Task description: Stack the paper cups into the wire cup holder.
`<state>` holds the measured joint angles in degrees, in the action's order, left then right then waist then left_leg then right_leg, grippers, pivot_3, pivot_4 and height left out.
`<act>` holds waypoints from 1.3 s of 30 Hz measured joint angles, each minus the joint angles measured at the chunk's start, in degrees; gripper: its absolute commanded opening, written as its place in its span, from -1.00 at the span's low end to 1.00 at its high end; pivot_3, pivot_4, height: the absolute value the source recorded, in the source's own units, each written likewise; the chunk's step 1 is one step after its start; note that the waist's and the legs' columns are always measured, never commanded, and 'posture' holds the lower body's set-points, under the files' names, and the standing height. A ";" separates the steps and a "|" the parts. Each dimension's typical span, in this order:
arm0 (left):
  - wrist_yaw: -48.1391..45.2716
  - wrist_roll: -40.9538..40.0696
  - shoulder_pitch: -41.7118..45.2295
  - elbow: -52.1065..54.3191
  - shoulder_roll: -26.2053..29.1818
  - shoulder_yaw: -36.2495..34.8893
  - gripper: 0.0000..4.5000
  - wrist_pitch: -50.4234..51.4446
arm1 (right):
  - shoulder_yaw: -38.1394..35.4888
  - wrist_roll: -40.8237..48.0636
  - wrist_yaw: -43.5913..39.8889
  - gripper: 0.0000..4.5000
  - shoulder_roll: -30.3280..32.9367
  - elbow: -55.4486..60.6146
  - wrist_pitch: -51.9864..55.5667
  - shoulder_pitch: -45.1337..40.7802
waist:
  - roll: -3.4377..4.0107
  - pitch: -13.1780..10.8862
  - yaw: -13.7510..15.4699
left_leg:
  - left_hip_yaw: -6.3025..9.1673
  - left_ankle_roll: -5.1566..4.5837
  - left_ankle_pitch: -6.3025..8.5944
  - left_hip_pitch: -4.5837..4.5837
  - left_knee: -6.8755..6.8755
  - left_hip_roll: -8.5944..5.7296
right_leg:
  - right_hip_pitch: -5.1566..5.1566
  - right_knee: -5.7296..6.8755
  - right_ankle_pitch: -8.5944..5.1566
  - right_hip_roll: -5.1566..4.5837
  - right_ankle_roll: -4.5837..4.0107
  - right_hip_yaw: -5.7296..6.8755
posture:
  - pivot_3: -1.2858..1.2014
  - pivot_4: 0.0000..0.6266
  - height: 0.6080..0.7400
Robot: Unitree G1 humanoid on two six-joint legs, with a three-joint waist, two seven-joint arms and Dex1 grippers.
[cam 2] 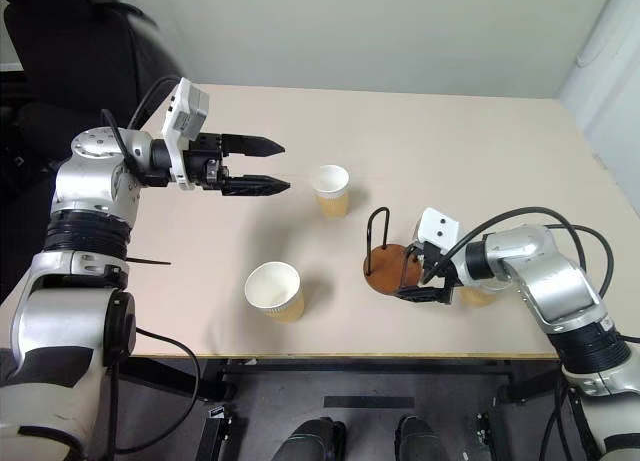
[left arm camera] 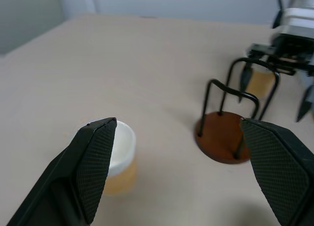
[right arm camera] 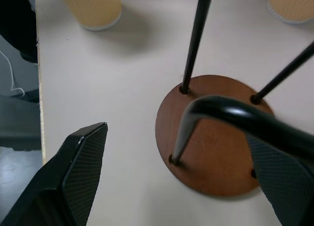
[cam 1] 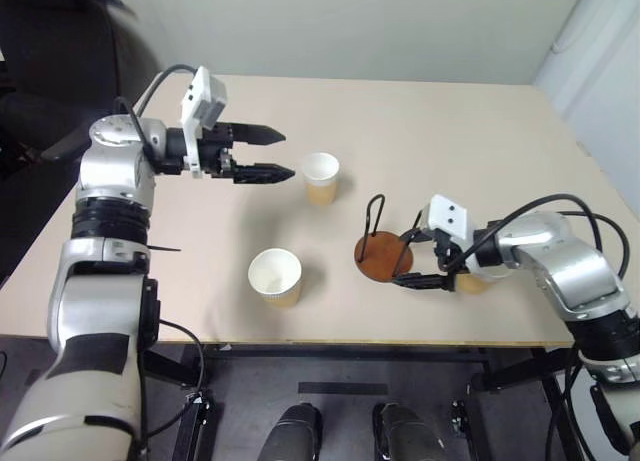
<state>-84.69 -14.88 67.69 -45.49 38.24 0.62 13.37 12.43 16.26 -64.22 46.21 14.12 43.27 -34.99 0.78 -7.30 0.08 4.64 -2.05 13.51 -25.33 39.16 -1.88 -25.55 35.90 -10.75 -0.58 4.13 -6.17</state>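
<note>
The wire cup holder [cam 1: 384, 251] is standing upright on the beige table [cam 1: 450, 131], its round reddish-brown base flat on the top and its thin black wire loops rising straight up, so its long axis is running vertically. It is sitting at about five o'clock from the table's middle, near the front edge.

Three paper cups are all standing upright with their open white mouths facing up. One cup [cam 1: 321, 177] is sitting near the middle of the table, at about eleven o'clock from the holder. A second cup [cam 1: 275, 276] is standing at about nine o'clock from the holder, close to the front edge. The third cup [cam 1: 472, 278] is sitting at about three o'clock from the holder, mostly hidden behind the right arm.

The right gripper [cam 1: 409, 260] is hanging at the holder's three o'clock side, its fingers spread wide, one on either side of the base and wires, holding nothing.

The left gripper [cam 1: 270, 152] is hovering above the table at about nine o'clock from the middle cup, pointing level toward it, fingers wide apart and empty.

No writing or labels are readable on anything.
</note>
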 measured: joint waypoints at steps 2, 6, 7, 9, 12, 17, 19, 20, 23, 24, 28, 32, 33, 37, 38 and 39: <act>-0.18 0.00 0.21 -0.11 -0.21 -0.02 0.92 -0.48 | -1.13 0.77 0.02 0.98 1.40 1.16 1.08 0.03 | 0.00 0.00 -0.03 | 0.00 0.00 0.00 0.00 0.00 0.00 | 0.00 0.00 0.00 0.00 0.00 0.00 | 0.03 -0.52 1.00; -0.57 0.12 0.44 -0.92 -0.25 -0.02 0.92 -1.10 | -3.16 3.01 0.06 0.98 3.13 3.09 3.69 0.12 | 0.00 0.00 -0.05 | 0.00 0.00 0.00 0.00 -0.03 0.01 | -0.03 0.01 0.00 0.02 0.00 -0.01 | 0.03 -0.52 1.00; -0.99 0.18 0.53 -1.19 -0.28 -0.02 0.92 -1.40 | -3.57 3.66 0.05 0.98 3.70 3.54 4.34 0.11 | 0.00 0.00 -0.05 | 0.00 0.00 0.00 0.00 -0.02 0.00 | -0.02 0.01 0.00 0.02 0.00 -0.01 | 0.03 -0.52 1.00; -1.42 0.29 0.71 -1.65 -0.32 -0.01 0.92 -2.02 | -4.67 4.60 0.05 0.98 4.38 4.14 5.05 0.01 | 0.00 0.00 -0.05 | 0.00 -0.01 0.00 0.00 0.00 0.00 | -0.02 0.01 0.00 0.02 0.00 -0.01 | 0.03 -0.52 1.00; -1.67 0.42 0.74 -1.98 -0.45 0.00 0.92 -2.59 | -5.47 5.83 0.01 0.98 6.17 4.39 5.62 -0.51 | 0.00 0.00 0.03 | 0.00 -0.05 0.03 0.00 0.00 0.00 | 0.00 0.01 0.01 0.01 0.01 -0.01 | 0.03 -0.52 1.00; 0.38 3.26 1.17 -3.52 -0.66 0.42 0.92 -8.10 | -7.62 6.02 -1.31 0.98 11.05 2.15 3.92 -1.49 | 0.00 0.00 0.20 | 0.00 -0.28 0.17 0.00 0.01 -0.01 | -0.01 0.01 0.01 -0.01 0.03 -0.01 | 0.03 -0.52 1.00; 3.53 6.45 2.18 -5.10 -0.80 1.62 0.92 -13.90 | -9.12 5.85 -1.37 0.98 12.44 -0.61 2.06 -3.55 | 0.00 -0.01 0.18 | 0.00 -0.31 0.18 -0.01 0.01 -0.01 | -0.03 0.02 0.03 -0.01 0.04 -0.02 | 0.03 -0.52 1.00; 4.70 7.98 2.85 -5.36 -1.07 2.47 0.92 -17.07 | -9.71 5.73 -1.25 0.98 12.82 -1.90 1.36 -5.06 | 0.00 -0.01 0.19 | 0.00 -0.40 0.21 -0.01 0.00 -0.02 | -0.03 0.02 0.04 -0.03 0.06 -0.03 | 0.03 -0.52 1.00; 7.06 12.50 5.53 -6.36 -1.93 5.23 0.92 -25.69 | -11.35 5.38 -1.05 0.98 13.20 -4.02 -0.63 -8.43 | -0.01 0.00 0.23 | 0.02 -0.52 0.28 -0.01 0.00 -0.02 | -0.02 0.01 0.05 -0.03 0.06 -0.01 | 0.03 -0.52 1.00; 7.57 13.93 6.25 -6.68 -2.03 6.25 0.92 -27.96 | -11.39 5.34 -1.07 0.98 13.47 -4.48 -1.06 -8.66 | 0.00 0.00 0.20 | 0.02 -0.53 0.29 -0.01 -0.01 -0.03 | -0.02 -0.01 0.05 -0.01 0.06 -0.01 | 0.03 -0.52 1.00; 8.54 18.92 7.88 -9.66 -2.94 9.91 0.92 -34.44 | -11.37 4.75 -1.40 0.98 13.94 -6.17 -1.89 -8.66 | 0.00 -0.01 0.16 | -0.01 -0.54 0.29 -0.01 -0.06 -0.05 | -0.07 0.00 0.05 -0.06 0.07 -0.03 | 0.03 -0.52 1.00; 8.85 23.68 8.98 -13.11 -3.45 13.94 0.92 -38.16 | -11.37 4.14 -2.27 0.98 14.98 -7.81 -2.95 -9.21 | 0.02 -0.01 0.13 | -0.01 -0.54 0.30 -0.08 -0.06 -0.05 | -0.13 -0.01 0.05 -0.10 0.07 -0.04 | 0.03 -0.52 1.00; 8.91 25.10 9.41 -14.02 -3.47 15.03 0.92 -39.06 | -11.37 4.03 -2.45 0.98 15.28 -8.28 -3.19 -9.56 | 0.02 -0.01 0.09 | -0.06 -0.54 0.30 -0.10 -0.08 -0.07 | -0.16 -0.01 0.06 -0.06 0.07 -0.01 | 0.03 -0.52 1.00; 11.19 30.18 11.30 -17.31 -4.51 18.48 0.92 -42.39 | -11.37 3.67 -2.96 0.98 16.15 -9.33 -4.03 -9.88 | 0.01 -0.01 0.29 | 0.00 -0.58 0.32 -0.24 -0.04 -0.05 | -0.26 -0.01 0.06 -0.18 0.08 0.01 | 0.03 -0.52 1.00; 12.38 31.06 11.90 -18.02 -5.11 18.89 0.92 -43.00 | -11.37 3.67 -3.07 0.98 16.17 -9.35 -4.08 -9.89 | 0.02 -0.02 0.35 | -0.02 -0.62 0.34 -0.31 -0.02 -0.07 | -0.29 -0.01 0.07 -0.19 0.09 0.04 | 0.03 -0.52 1.00; 13.54 31.98 12.66 -18.58 -5.67 19.40 0.92 -43.58 | -11.37 3.67 -3.21 0.98 16.17 -9.37 -4.10 -9.89 | 0.02 -0.02 0.39 | -0.06 -0.63 0.34 -0.39 -0.01 -0.10 | -0.36 -0.01 0.07 -0.16 0.10 0.09 | 0.03 -0.52 1.00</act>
<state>-71.15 17.10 80.35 -64.07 32.57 20.02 -30.21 1.06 19.94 -67.43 62.37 4.75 39.17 -44.88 0.80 -7.32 0.47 4.57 -2.68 13.85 -25.73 39.15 -1.97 -25.92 35.89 -10.67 -0.74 4.24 -6.08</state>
